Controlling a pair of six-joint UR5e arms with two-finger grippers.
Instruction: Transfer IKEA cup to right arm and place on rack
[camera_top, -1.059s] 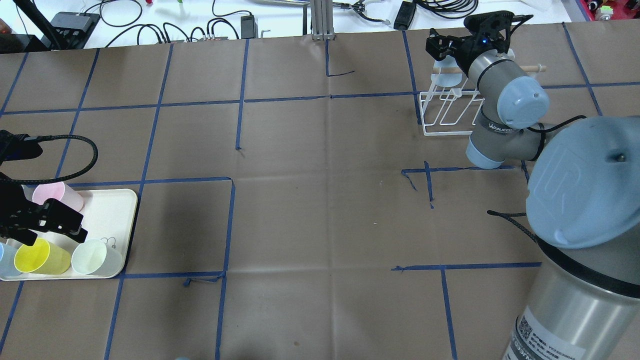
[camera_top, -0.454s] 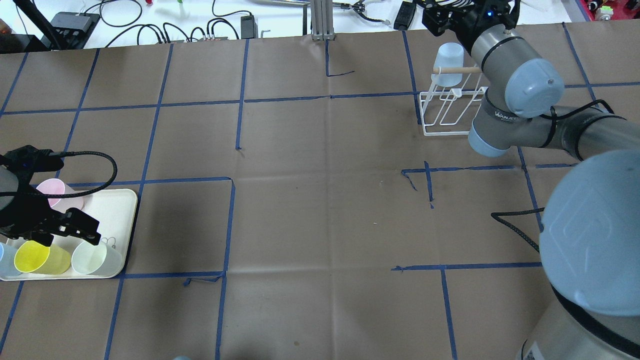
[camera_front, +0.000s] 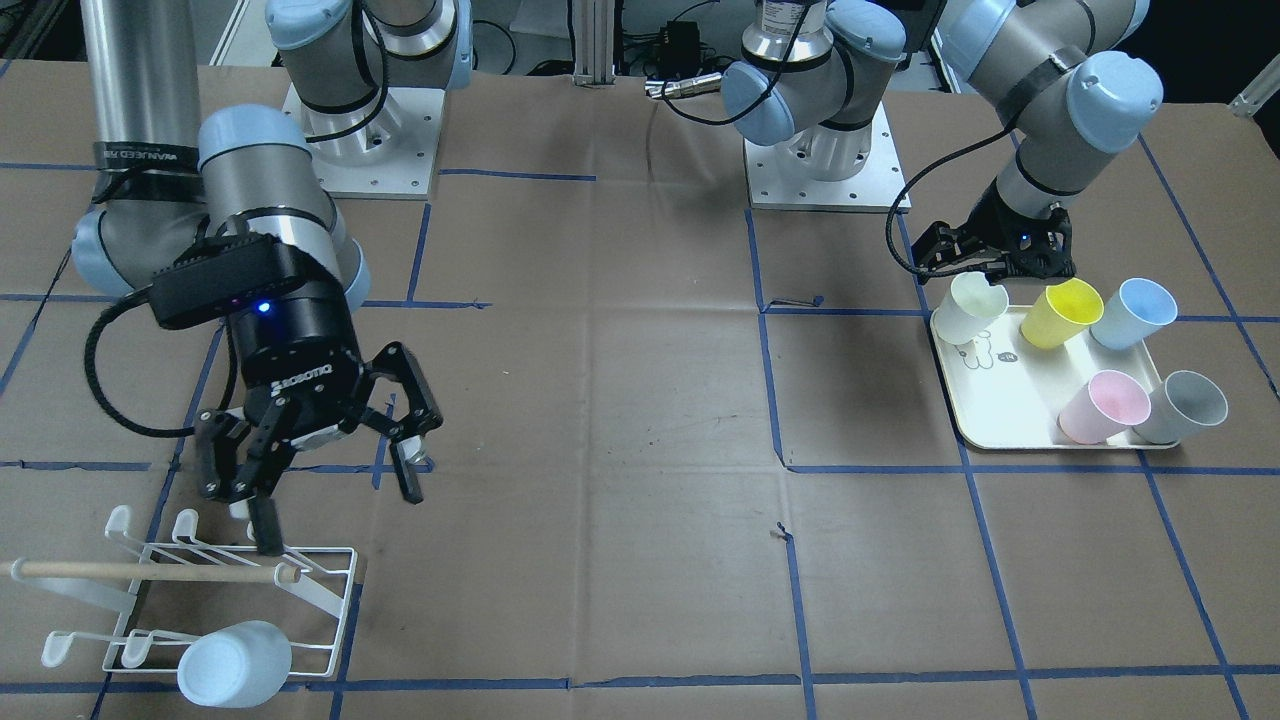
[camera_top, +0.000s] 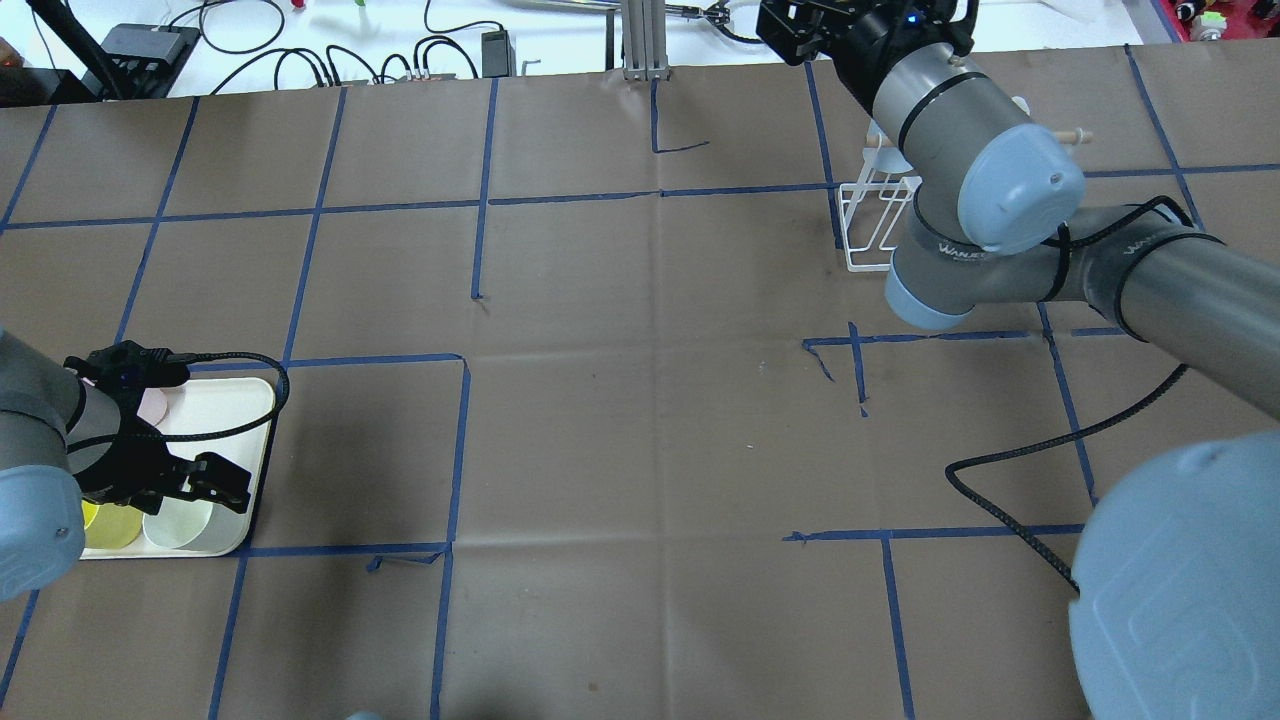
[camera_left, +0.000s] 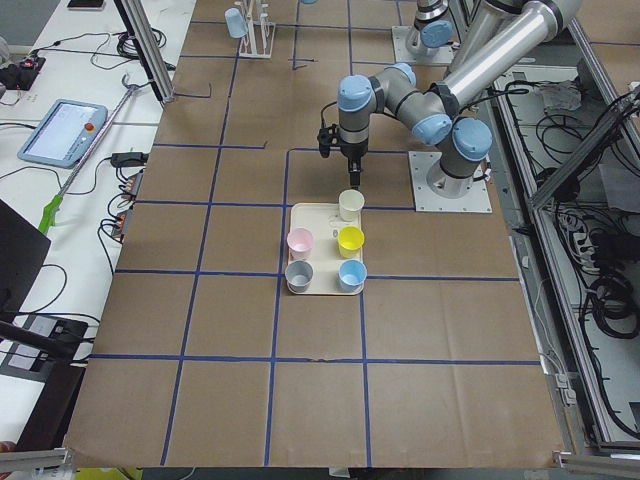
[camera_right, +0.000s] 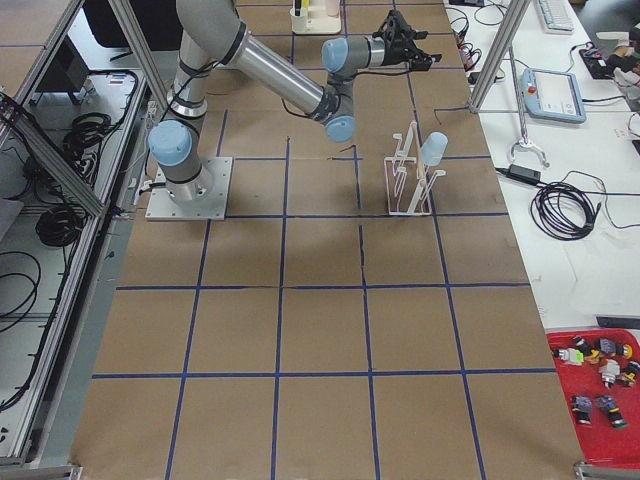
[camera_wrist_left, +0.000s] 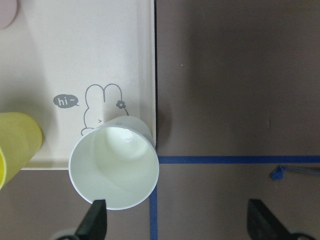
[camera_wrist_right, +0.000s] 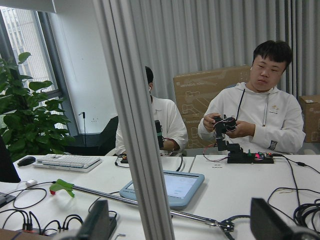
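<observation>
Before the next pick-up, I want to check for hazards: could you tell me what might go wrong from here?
1. The open left pincer hangs off-centre: in its wrist view the white plastic cup has its rim under one finger, so descending could strike and tip it.
2. That cup stands at the corner of the cream rectangular tray; a nudge might push it off.
3. The yellow plastic cup stands close beside, so a finger could clip it.
</observation>
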